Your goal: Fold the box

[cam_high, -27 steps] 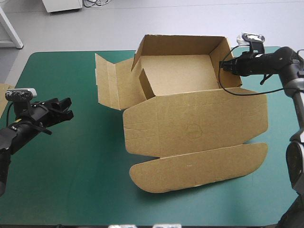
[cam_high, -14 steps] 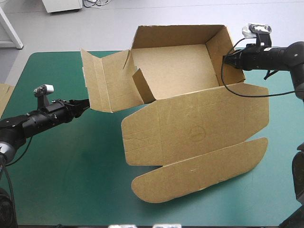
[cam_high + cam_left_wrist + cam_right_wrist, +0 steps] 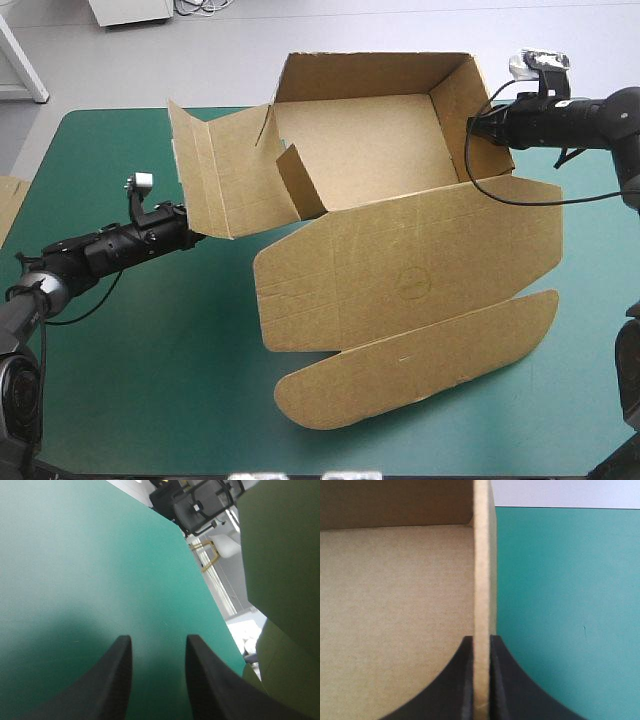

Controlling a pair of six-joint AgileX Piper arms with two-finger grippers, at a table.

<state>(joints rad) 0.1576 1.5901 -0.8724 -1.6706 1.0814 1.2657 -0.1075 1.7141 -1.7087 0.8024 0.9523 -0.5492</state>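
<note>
Centre of the high view: box [image 3: 360, 150], brown board, on the teal-green counter [image 3: 150, 380] as an open tray w/ back and right walls raised. Lid panel [image 3: 410, 270] lies flat just below centre. Its rounded tuck flap [image 3: 420, 355] lies flat below it, lower centre of frame. Left side flap [image 3: 215, 175], creased lengthwise, splays outward left of the tray, upper left of centre. A short inner flap [image 3: 300, 185] stands tilted at the tray's near-left corner.

Markings: one faint pressed circle [image 3: 408, 278] mid-lid; whatever is inside it is too faint to read.

Right tool [image 3: 472, 130], upper right of frame, is clenched on the tray's right wall [image 3: 481, 580]. In the right wrist view its black fingers [image 3: 457, 690] pinch the wall's top edge, w/ the tray floor on one side and bare cover on the other.

Left tool [image 3: 192, 237], mid-left of frame, has its tip at the lower corner of the left side flap; contact cannot be told. In the left wrist view it is released: fingers apart, only cover between them, board off to one side.

Spare board [image 3: 6, 205] shows at the counter's left edge.
</note>
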